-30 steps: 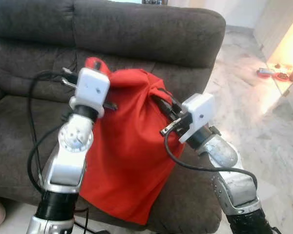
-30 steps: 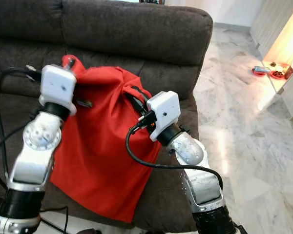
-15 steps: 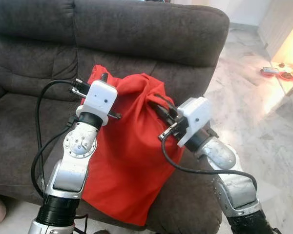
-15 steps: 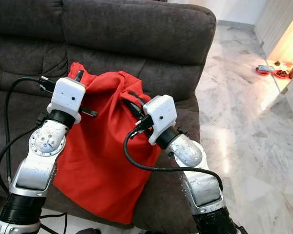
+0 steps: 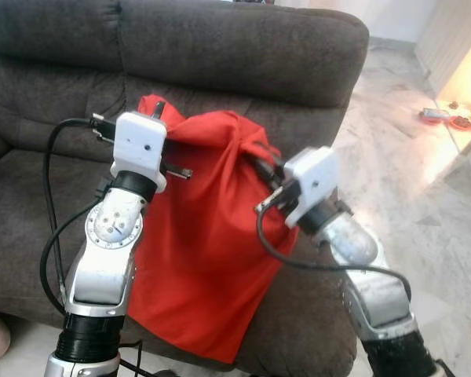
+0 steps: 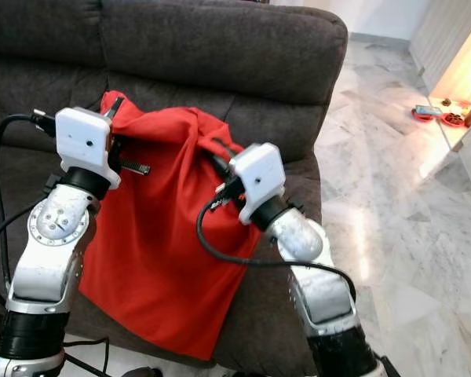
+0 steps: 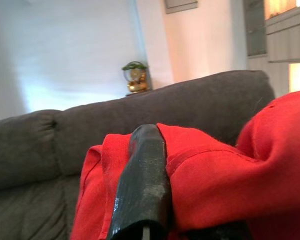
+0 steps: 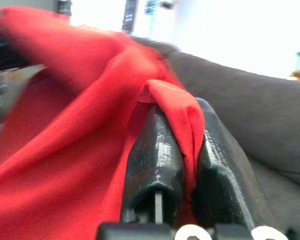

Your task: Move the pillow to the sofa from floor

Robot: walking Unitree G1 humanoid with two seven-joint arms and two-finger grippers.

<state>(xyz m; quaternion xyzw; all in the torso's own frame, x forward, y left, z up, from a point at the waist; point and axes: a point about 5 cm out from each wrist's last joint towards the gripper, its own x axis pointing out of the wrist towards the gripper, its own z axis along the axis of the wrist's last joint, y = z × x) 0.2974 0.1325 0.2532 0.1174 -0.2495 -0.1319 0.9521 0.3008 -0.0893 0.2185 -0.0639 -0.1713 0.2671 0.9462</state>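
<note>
Red pillow (image 5: pixel 204 259) hangs between 2 grippers over the sofa (image 5: pixel 243 55) seat. Left gripper (image 7: pixel 155 165) pinches its 11 o'clock corner, right gripper (image 8: pixel 187 150) its 1 o'clock corner.

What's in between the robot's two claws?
The top edge of the red pillow stretches between the left gripper and the right gripper, each pinching a corner in front of the sofa. The head views show it.

— Left arm?
— Silver, raised, elbow bent; left gripper (image 7: pixel 162 200) clamped on a fold of the red pillow (image 5: pixel 208 259).

— Right arm?
— Silver, raised, angled inward; right gripper (image 8: pixel 187 150) pinching the pillow's other top corner between both black fingers (image 8: pixel 155 155).
</note>
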